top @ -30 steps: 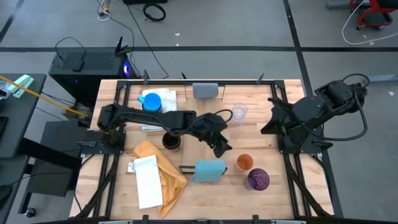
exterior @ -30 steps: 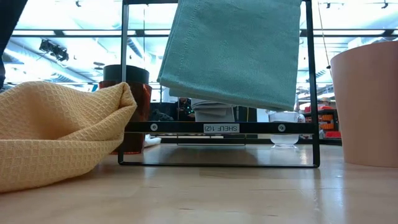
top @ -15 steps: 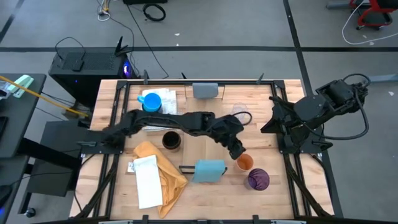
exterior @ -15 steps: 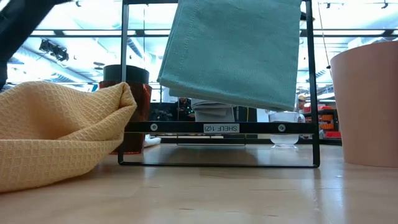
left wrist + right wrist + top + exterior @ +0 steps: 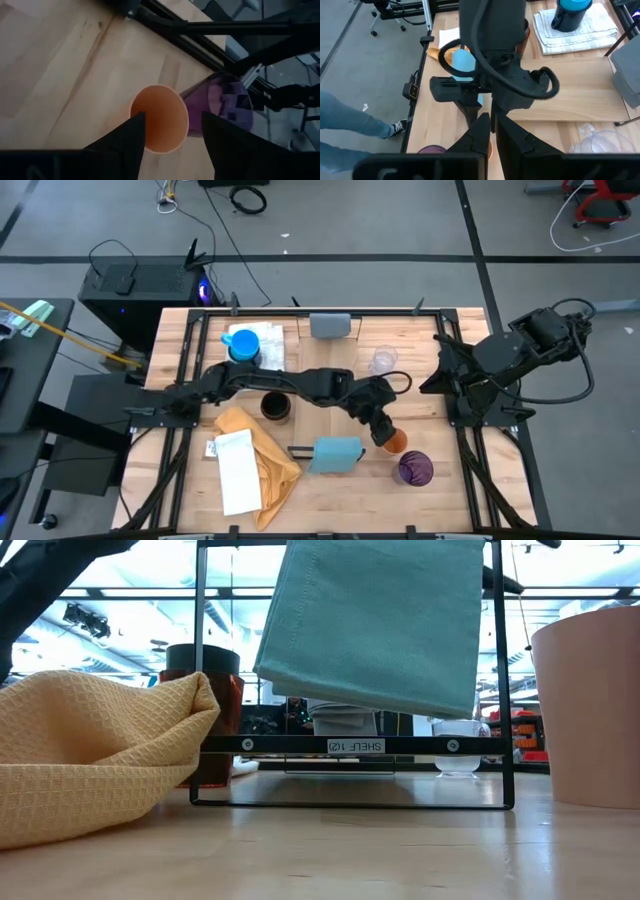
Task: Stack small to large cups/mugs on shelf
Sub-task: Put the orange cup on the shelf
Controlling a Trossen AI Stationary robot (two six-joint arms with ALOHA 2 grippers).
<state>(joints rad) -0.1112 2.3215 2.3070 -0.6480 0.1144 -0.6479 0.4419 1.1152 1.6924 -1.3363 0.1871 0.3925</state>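
The orange cup (image 5: 397, 443) stands upright near the table's right front, with the purple translucent cup (image 5: 414, 469) just beyond it toward the near edge. My left gripper (image 5: 381, 432) hovers open over the orange cup (image 5: 159, 117); its two fingers (image 5: 131, 137) frame the rim from above. A dark cup (image 5: 274, 406) sits mid-table, a clear glass (image 5: 384, 361) farther back, and a bright blue mug (image 5: 243, 345) rests on a white towel. The shelf (image 5: 332, 355) is the small black frame under the light blue cloth (image 5: 335, 453). My right gripper (image 5: 492, 132) waits shut, raised at the right edge.
A yellow cloth (image 5: 255, 455) with a white card (image 5: 238, 470) on it lies at the near left. Black frame rails (image 5: 465, 395) run along both table sides. Bare wood shows to the right of the glass. A person's leg and shoe (image 5: 380, 127) show beside the table.
My left gripper has swung from the middle of the table toward the right and near edges, sinking a little, and now stands over the orange cup. The cups have not moved.
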